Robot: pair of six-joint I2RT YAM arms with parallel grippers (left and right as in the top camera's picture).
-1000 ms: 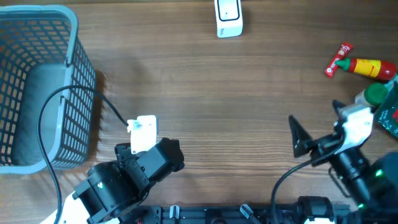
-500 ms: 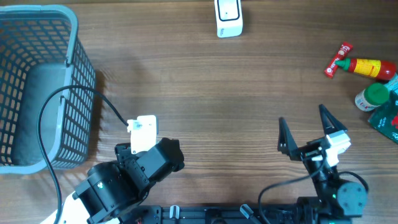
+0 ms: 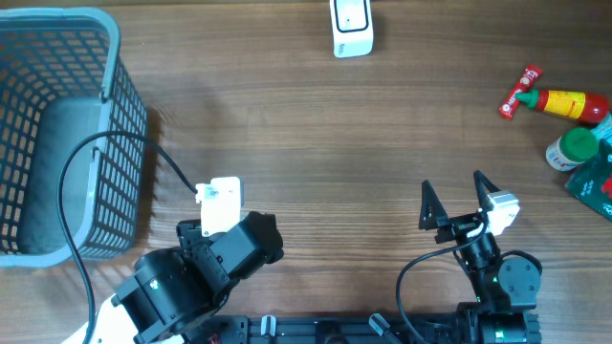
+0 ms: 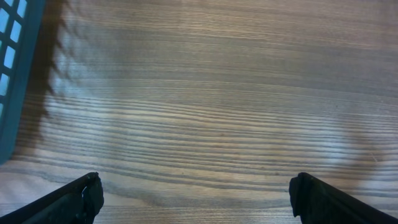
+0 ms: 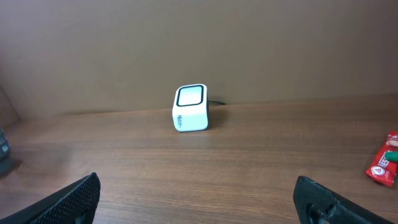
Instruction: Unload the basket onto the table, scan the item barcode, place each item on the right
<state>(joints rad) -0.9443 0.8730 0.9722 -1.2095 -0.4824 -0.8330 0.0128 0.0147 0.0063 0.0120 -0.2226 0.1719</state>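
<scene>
Brown wood-grain counter [image 3: 287, 124] fills the overhead view, both arms at the near edge.

Blue-grey plastic mesh basket [image 3: 110, 57] sits at far left; its corner also shows at the left edge of the left wrist cam [image 4: 12, 74]. Black cable [image 3: 72, 172] loops over the basket's near side and runs to the left arm.

White box-shaped barcode scanner [image 3: 351, 27] stands at the far edge, approx centre, well apart from both arms. In the right wrist cam it is upright [image 5: 189, 109], window w/ dark rim tilted toward the cam, plain brown wall behind.

Items w/ barcodes are grouped at the right edge. Red-and-yellow plastic squeeze bottle [image 3: 559, 101] lies on its side, green end pointing left. White jar w/ green lid [image 3: 572, 148] is just beside it, nearer the arms. Dark green packet [image 3: 598, 186] w/ red print is cut off by the frame, touching or almost touching the jar; can't tell which. All on the counter, none gripped.

Left hand [image 4: 196, 193] is open wide, fingers far apart over bare wood near the basket, empty. Right hand [image 3: 451, 186] is open wide too, both black fingers pointing toward the far edge, empty, left of the item group and apart from it. Same in its own cam [image 5: 196, 186]: fingertips at the two bottom corners, scanner between them in the distance.
</scene>
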